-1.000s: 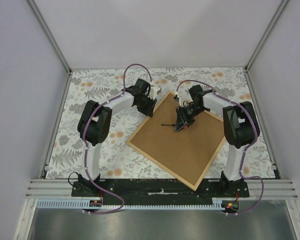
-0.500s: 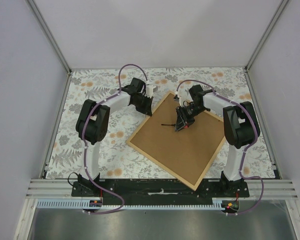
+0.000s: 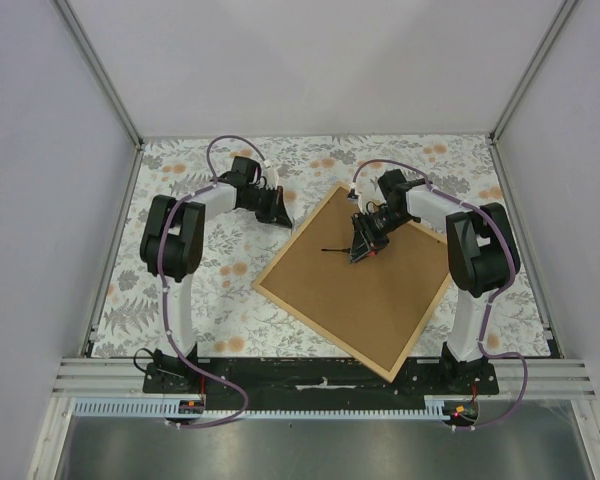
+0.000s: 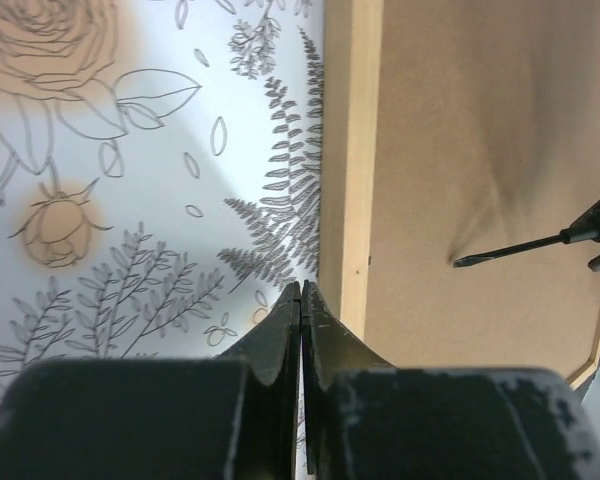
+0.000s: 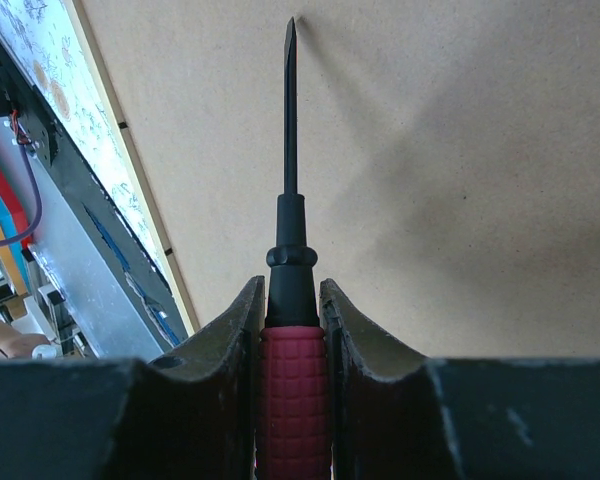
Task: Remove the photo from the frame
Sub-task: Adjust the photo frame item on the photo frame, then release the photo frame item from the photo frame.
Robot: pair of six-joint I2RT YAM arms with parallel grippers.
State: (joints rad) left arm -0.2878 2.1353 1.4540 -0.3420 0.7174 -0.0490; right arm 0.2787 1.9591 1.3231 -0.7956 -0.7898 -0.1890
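Note:
The frame [image 3: 310, 315] lies face down on the table, turned like a diamond, its brown backing board [image 3: 370, 290] up. The photo is hidden under that board. My left gripper [image 3: 283, 220] is shut with nothing in it, over the cloth just left of the frame's upper-left edge. In the left wrist view its tips [image 4: 301, 286] sit beside the light wooden strip [image 4: 350, 150]. My right gripper [image 3: 364, 246] is above the board and shut on a screwdriver [image 5: 292, 390] with a red handle. Its black shaft [image 5: 290, 130] points out over the board [image 5: 460, 150].
A floral tablecloth [image 3: 190, 290] covers the table. The black base rail [image 3: 320, 380] runs along the near edge, close to the frame's near corner. White walls and metal posts close in the left, right and far sides.
My left gripper has shut and pulled back to the left, away from the frame's upper-left edge. The right arm, the screwdriver and the frame have not moved.

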